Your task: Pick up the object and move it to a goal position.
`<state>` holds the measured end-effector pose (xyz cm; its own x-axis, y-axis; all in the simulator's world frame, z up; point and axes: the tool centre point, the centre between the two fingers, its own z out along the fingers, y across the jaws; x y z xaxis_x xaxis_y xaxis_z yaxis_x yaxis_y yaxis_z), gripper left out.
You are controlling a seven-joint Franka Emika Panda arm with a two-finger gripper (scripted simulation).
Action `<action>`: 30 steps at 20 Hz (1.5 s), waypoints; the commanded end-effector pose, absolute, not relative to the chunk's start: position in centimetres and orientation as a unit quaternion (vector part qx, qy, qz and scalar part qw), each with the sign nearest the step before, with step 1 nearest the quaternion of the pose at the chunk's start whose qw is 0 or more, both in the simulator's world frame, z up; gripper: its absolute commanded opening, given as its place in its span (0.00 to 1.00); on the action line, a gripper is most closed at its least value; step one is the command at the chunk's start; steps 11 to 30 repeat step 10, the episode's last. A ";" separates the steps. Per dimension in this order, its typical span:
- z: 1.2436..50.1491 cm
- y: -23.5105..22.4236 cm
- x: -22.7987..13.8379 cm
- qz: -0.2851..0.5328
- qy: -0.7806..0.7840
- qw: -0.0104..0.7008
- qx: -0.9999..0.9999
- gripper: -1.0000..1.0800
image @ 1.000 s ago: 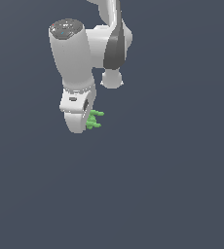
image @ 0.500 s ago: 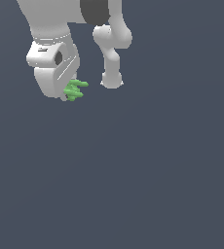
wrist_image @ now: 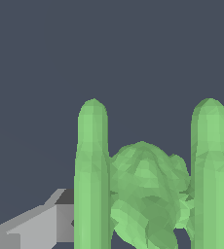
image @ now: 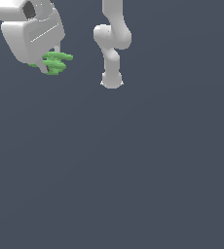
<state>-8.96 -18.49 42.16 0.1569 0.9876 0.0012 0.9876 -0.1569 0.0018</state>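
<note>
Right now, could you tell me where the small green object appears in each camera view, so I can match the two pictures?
Exterior view: the green object sits near the top edge toward the exterior view's left, sticking out beneath the white gripper.
Wrist view: the green object fills the foreground, two upright bars with a lumpy middle between them.
Shared landmark: the gripper's grey finger, right beside the object in both views.
</note>
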 end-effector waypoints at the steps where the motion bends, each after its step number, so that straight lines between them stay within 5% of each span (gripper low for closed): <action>1: 43.4 -19.1 -9.4 0.001 0.650 0.000 0.760 0.00; 30: 44.8 -20.0 -9.8 0.000 0.649 0.000 0.761 0.00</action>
